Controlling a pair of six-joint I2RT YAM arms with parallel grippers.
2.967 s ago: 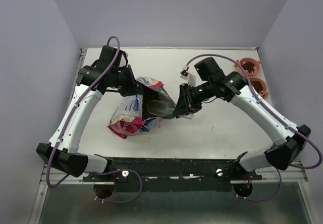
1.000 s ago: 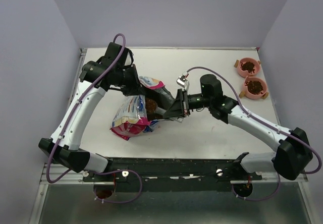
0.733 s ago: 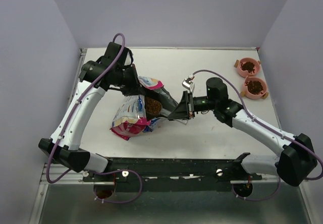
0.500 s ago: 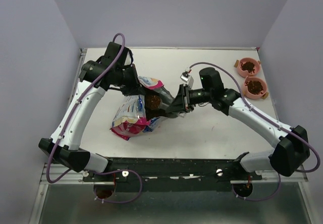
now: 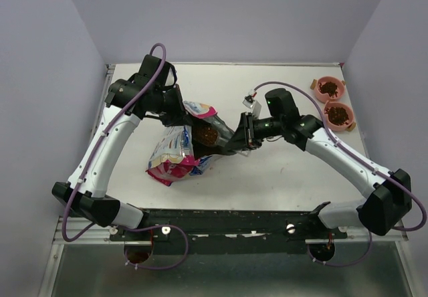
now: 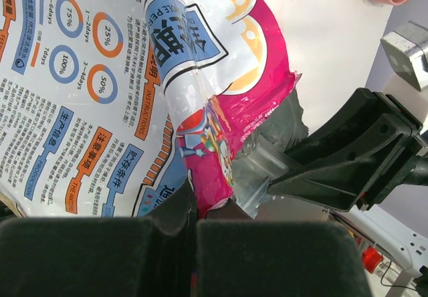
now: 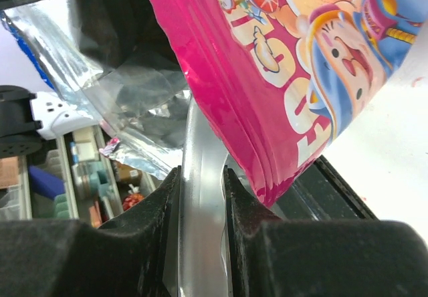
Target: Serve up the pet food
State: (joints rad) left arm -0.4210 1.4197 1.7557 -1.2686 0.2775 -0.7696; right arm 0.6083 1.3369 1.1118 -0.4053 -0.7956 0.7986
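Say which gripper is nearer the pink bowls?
Right. The right gripper holds the scoop at the bag mouth; the left gripper pinches the bag, farther from the pink bowls.

Landmark: bag. Right wrist view: scoop bowl hidden inside bag mouth, only handle shows. Top view: pet food at bag mouth, pellets too small to tell apart. Left wrist view: left tool fingers blurred, cut by lower edge; bag cropped top and left.
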